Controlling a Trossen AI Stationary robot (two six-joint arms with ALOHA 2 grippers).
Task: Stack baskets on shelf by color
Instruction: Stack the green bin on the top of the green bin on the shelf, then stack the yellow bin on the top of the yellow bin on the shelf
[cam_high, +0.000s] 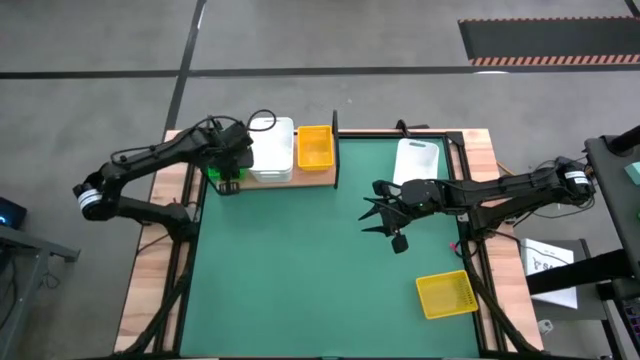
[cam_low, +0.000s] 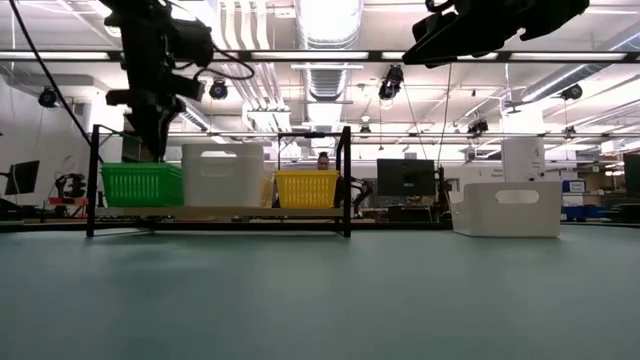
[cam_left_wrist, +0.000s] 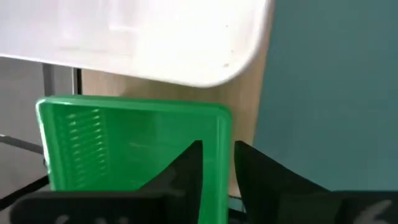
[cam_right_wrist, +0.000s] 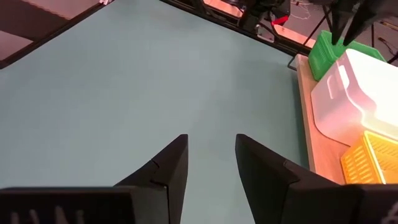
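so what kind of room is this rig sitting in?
Looks like a robotics lab or workshop, not a home. The low view shows exposed ceiling ducting with strip lights, a computer monitor on benches behind the table, and a person seated in the background beyond the shelf.

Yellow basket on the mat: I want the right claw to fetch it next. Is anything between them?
Nothing visible. The right claw hangs open over bare mat, and only bare mat shows between it and the yellow basket.
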